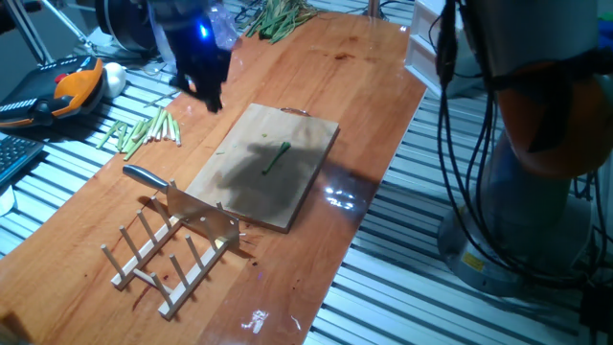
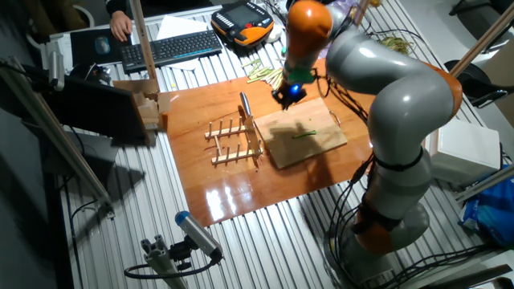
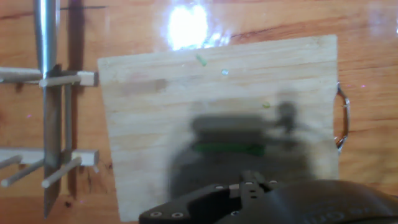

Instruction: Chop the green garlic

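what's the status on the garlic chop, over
Pincer off the board's far edge, state unclear. Green garlic whole on cutting board. Knife parked in the wooden rack. Nothing blocking the stalk.

Table top (image 1: 316, 240): varnished reddish wood, glossy, with bright lamp glare. Cutting board (image 1: 249, 177) at centre: pale unfinished-looking wood, matt, visible grain; metal loop handle (image 3: 342, 124) at its 3 o'clock edge in the hand view. Rack (image 1: 168, 254): light bare wooden dowels, matt. Knife (image 3: 47, 37) blade: shiny steel. Green garlic (image 1: 277, 158): smooth, dark green. Gripper (image 1: 206, 81): black, matt.
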Robot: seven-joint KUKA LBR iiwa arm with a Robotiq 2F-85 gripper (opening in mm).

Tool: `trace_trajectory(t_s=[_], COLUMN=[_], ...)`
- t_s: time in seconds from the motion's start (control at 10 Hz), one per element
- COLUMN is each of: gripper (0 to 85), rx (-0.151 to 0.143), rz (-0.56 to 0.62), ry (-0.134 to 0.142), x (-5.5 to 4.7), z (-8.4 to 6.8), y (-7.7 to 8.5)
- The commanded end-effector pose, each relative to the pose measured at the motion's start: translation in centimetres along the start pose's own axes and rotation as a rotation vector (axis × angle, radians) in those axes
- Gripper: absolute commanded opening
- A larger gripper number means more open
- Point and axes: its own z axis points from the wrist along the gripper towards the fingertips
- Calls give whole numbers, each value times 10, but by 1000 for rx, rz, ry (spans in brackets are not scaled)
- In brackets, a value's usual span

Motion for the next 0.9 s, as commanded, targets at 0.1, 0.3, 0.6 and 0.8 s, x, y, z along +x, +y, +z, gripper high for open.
trace_trajectory(t_s=[0.1, 0.3, 0.6, 0.8], gripper=[170, 0, 0, 170], rx=[15, 27, 25, 27], rz=[-46, -156, -234, -141], ry=[0, 6, 52, 75], x=[22, 22, 22, 22], z=[8, 8, 8, 8], y=[101, 101, 101, 101])
